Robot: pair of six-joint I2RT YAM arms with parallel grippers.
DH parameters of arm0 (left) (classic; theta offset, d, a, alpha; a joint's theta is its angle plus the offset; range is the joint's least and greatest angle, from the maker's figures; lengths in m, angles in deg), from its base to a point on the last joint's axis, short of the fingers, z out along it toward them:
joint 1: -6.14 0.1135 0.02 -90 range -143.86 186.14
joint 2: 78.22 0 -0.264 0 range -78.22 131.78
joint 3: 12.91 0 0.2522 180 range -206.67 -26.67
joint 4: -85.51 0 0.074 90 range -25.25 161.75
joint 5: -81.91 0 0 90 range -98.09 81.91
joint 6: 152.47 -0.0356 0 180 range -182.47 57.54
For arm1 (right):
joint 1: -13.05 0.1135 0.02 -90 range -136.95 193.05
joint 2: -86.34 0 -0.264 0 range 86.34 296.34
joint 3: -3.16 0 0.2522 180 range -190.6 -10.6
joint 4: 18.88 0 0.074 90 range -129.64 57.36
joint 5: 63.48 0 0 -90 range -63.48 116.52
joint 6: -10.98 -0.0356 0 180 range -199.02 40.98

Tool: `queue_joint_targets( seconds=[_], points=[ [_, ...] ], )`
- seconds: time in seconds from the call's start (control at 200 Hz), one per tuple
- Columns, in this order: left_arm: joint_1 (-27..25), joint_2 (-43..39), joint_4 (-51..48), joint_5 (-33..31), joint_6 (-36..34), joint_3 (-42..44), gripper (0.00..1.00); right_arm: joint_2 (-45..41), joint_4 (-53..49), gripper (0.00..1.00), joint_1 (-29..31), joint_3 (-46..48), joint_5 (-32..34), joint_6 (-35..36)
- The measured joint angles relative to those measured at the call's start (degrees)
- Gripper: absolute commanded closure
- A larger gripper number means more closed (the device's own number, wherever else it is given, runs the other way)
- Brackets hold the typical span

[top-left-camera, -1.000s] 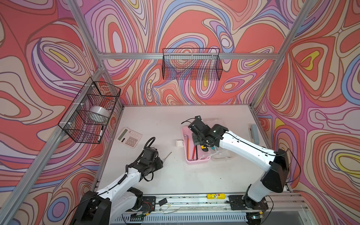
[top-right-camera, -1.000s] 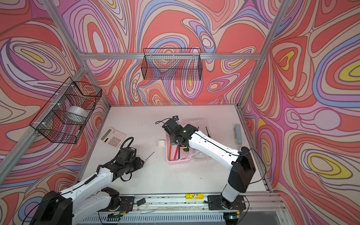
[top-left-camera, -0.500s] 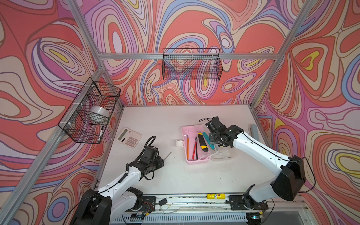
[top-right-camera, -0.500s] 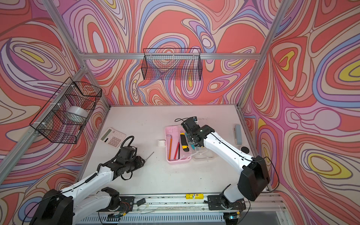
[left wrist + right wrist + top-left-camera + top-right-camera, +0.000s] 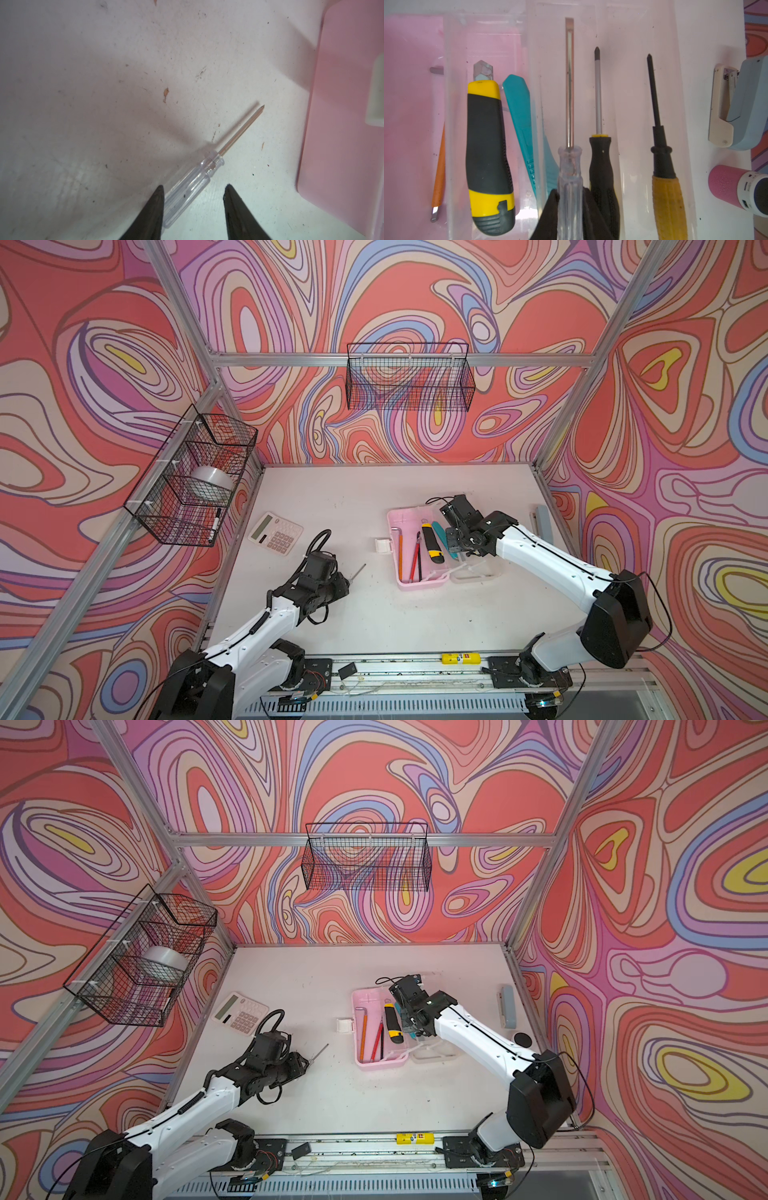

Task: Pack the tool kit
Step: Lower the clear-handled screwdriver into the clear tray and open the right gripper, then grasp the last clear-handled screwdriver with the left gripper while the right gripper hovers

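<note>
**Slip risk, both sides**

Left end effector (image 5: 193,187) released, astride small screwdriver (image 5: 207,168) skewed on tabletop (image 5: 93,93) — closing may roll the round handle out. Pink box (image 5: 404,517) open, mid-tabletop. Right end effector (image 5: 570,192) clenched on flat screwdriver (image 5: 569,83) above clear lid (image 5: 629,83) — crooked release could drop it onto black screwdriver (image 5: 601,166) alongside.
</note>
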Motion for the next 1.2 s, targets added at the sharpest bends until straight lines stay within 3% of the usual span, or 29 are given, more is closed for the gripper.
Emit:
queue_joint_targets(
  seconds=[0.215, 0.776, 1.202],
  points=[
    [-0.02, 0.24, -0.13, 0.04, -0.02, -0.11, 0.55, 0.0, 0.46, 0.65, -0.2, 0.0, -0.35, -0.33],
    [-1.97, 3.8, -1.05, -3.15, -2.21, -1.75, 0.55, -6.6, 0.48, 0.66, -0.26, -2.69, -2.45, -0.5],
    [-4.07, 8.46, -0.7, -3.1, -2.38, -3.58, 0.59, -6.78, 1.86, 0.66, -0.26, -1.09, -2.25, -0.94]
  ],
)
